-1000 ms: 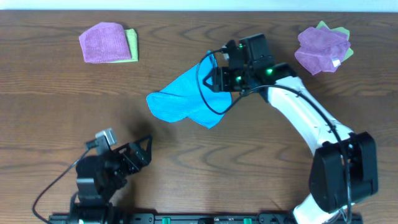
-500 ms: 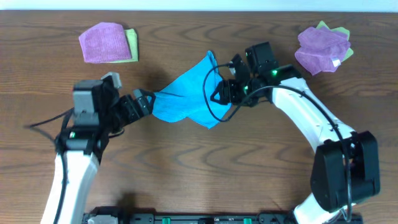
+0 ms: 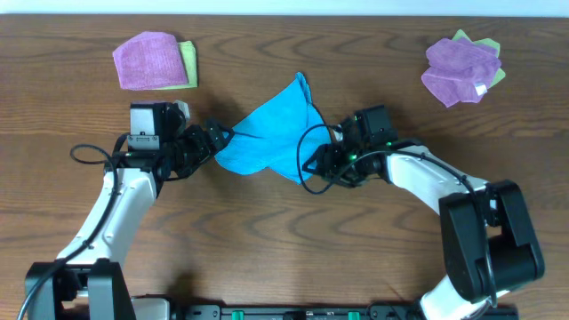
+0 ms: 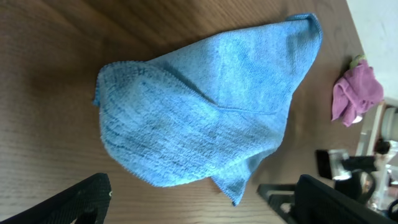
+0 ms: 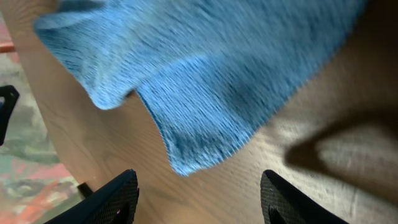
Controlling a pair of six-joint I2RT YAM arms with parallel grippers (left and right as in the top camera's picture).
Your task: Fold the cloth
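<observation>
Sky-blue microfibre cloth [image 3: 271,133], square but crumpled into a rough triangle, lay near the middle of the brown wood-grain bench [image 3: 284,258]. One corner peaked toward the far edge and creases ran across its top.

At the cloth's left edge sat the left claw [image 3: 218,138]. Its black fingers [image 4: 74,202] were spread wide with nothing between them, and in the left wrist view the cloth [image 4: 205,124] filled the space just beyond them. Whether a fingertip touched the fabric could not be told.

At the cloth's near right corner sat the right claw [image 3: 316,164], also parted and gripping nothing. In the right wrist view that corner of the cloth [image 5: 205,68] hung down between the two black fingers [image 5: 115,196], apart from both.

Well to the far left of the cloth, a folded purple cloth [image 3: 147,60] lay on a light green cloth [image 3: 188,64]. Well to the far right of it, a rumpled purple cloth [image 3: 458,69] was heaped over another light green cloth [image 3: 491,52].
</observation>
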